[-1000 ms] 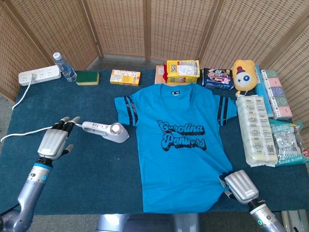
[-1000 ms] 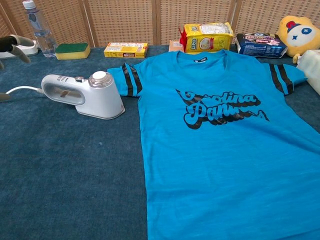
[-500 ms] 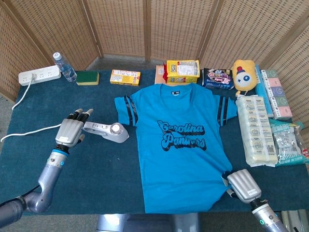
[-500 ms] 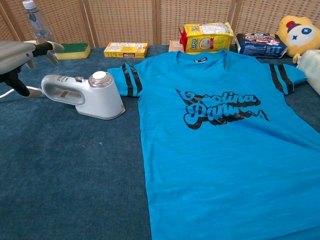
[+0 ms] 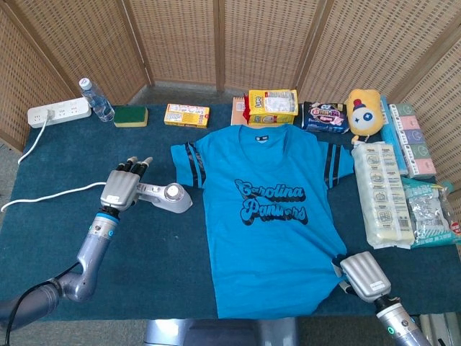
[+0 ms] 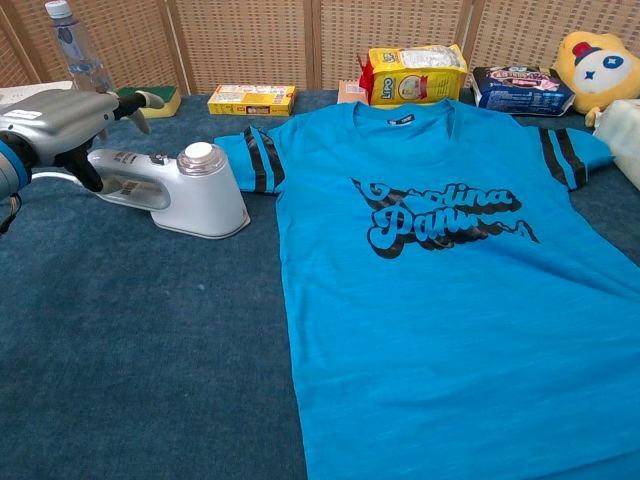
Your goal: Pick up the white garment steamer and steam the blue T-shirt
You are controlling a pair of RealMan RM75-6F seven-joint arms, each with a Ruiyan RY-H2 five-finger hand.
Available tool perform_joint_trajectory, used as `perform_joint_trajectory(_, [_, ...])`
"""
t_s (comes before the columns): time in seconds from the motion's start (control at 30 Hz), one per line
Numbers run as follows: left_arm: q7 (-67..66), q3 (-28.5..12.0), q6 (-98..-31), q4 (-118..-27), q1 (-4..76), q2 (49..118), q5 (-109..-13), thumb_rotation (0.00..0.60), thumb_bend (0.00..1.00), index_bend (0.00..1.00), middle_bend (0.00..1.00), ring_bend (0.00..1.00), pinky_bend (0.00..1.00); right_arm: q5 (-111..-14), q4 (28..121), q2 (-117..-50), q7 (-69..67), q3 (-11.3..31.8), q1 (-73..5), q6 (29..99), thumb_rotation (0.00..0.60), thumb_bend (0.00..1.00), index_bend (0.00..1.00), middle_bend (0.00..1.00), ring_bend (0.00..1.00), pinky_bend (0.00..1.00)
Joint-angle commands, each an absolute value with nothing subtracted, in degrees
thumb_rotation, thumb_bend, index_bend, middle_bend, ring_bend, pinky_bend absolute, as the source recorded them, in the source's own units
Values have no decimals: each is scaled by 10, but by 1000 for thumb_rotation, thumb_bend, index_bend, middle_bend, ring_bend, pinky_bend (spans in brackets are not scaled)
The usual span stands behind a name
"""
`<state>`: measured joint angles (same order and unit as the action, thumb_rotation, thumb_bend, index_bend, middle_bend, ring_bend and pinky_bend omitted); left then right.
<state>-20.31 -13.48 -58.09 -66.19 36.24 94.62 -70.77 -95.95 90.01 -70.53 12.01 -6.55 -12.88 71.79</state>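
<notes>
left hand over the steamer handle, no grip yet

we're in the reach-and-grasp step, right at the start of the job. our left hand (image 5: 122, 189) hovers over the rear handle of the white steamer (image 6: 178, 189), fingers stretched forward and spread, thumb hanging down on the near side of the handle in the chest view. nothing is held; we judge the hand to be just above or barely brushing the handle, and the pictures don't settle whether there's contact.

the steamer sits upright on the dark blue tablecloth (image 5: 144, 245), its round head pointing toward the shirt, its white cord (image 5: 43, 196) trailing off to the left edge. the blue t-shirt (image 5: 270, 216) lies flat and face up in the middle of the table, its left sleeve just beside the steamer's head, perhaps touching it.

our right hand (image 5: 364, 275) rests at the near right corner of the shirt's hem, palm down. its fingers are hidden under the back of the hand, so we can't tell whether they're pinning the cloth or simply closed.

next, as we read it: lower the left hand so fingers and thumb wrap the handle, close firmly, then lift and swing right over the shirt. watch the cord; it could drag as we lift.
</notes>
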Motion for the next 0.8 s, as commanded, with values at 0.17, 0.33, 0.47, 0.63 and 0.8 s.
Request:
perform_joint_trajectory(0.17, [-194,-138,-566,-634,381,970,-696,600,307,124,229,130,304,-957,900,-704,119,-65,-128,717,600,423,653,579,620,780])
perform_joint_trajectory(0.33, [-187,-138,-563,-604,396,993,-697,600,330,178,244,174,351,-956,899,-702,117,-66,-125,721,600,424,653,579,620,780])
perform_joint_trajectory(0.47, [-173,-137,-567,-581,404,1009,-703,600,363,263,299,239,433,-955,903,-697,117,-65,-124,723,600,423,653,579,620,780])
perform_joint_trajectory(0.63, [-157,-135,-562,-556,412,1025,-705,600,408,435,446,389,562,-953,906,-695,116,-64,-122,726,600,423,653,579,620,780])
perform_joint_trajectory(0.8, [-133,-136,-553,-555,415,1030,-700,600,424,580,633,569,657,-950,907,-693,114,-63,-120,727,600,424,653,579,620,780])
